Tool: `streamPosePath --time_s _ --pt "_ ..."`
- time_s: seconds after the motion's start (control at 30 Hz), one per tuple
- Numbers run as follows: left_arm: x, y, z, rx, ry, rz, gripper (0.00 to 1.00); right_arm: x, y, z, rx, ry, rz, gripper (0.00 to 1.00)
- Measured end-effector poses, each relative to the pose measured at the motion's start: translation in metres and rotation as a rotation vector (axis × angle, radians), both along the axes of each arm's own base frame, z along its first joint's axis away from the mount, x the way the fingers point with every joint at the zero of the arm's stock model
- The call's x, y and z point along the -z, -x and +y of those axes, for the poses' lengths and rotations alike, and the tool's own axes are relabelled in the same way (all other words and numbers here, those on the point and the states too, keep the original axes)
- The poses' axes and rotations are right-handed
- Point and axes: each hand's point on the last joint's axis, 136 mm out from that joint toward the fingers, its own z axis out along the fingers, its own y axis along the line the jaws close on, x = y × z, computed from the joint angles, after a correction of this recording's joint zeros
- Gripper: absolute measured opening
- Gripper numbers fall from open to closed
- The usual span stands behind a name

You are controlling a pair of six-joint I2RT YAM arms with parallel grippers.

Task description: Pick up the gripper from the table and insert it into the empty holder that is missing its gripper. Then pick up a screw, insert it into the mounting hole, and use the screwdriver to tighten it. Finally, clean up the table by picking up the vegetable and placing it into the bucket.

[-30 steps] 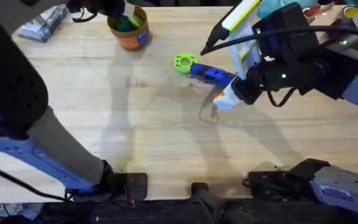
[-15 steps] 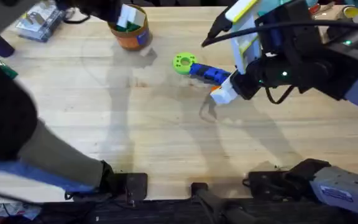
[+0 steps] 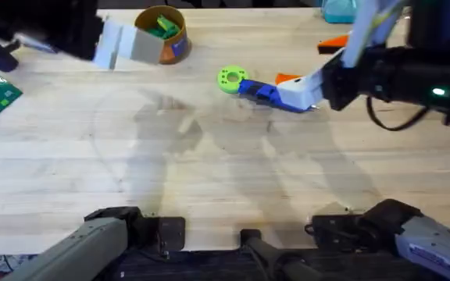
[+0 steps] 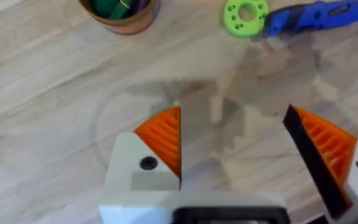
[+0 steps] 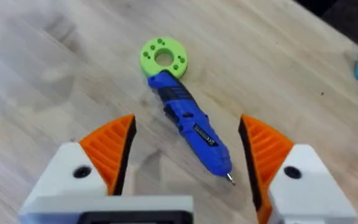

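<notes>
Comparing with a second ago, the right gripper is seen shifted toward the upper right of the overhead frame, jaws spread wide and empty, with the chunky bright-blue screwdriver lying between them on the table. The left gripper, also wide open and empty, has been drawn back from the round orange-yellow bucket, where dark-green vegetable pieces lie. Clean-up is judged finished. A lime-green ring disc touches the handle's end and could be nudged.
</notes>
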Motion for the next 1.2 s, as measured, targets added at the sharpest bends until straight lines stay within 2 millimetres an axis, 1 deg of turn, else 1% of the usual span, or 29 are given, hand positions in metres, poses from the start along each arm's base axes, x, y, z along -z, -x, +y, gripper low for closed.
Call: streamPosePath --time_s 0.13,0.23,0.3,0.37,1.2 --pt "-0.005 0.02 -0.001 0.001 -0.001 0.003 0.986 -0.025 0.011 -0.005 0.007 -0.049 -0.075 0.968" --pt "-0.003 0.031 -0.002 0.003 0.002 0.029 0.986 -0.045 0.021 -0.011 0.009 -0.085 -0.136 0.968" --pt "-0.002 0.035 -0.004 0.007 0.008 0.046 0.986 -0.056 0.027 -0.014 0.01 -0.104 -0.171 0.968" --pt "-0.002 0.035 -0.005 0.011 0.014 0.047 0.986 -0.062 0.031 -0.016 0.01 -0.116 -0.194 0.968" --pt "-0.002 0.035 -0.005 0.011 0.014 0.047 0.986 -0.062 0.031 -0.016 0.01 -0.116 -0.194 0.968"
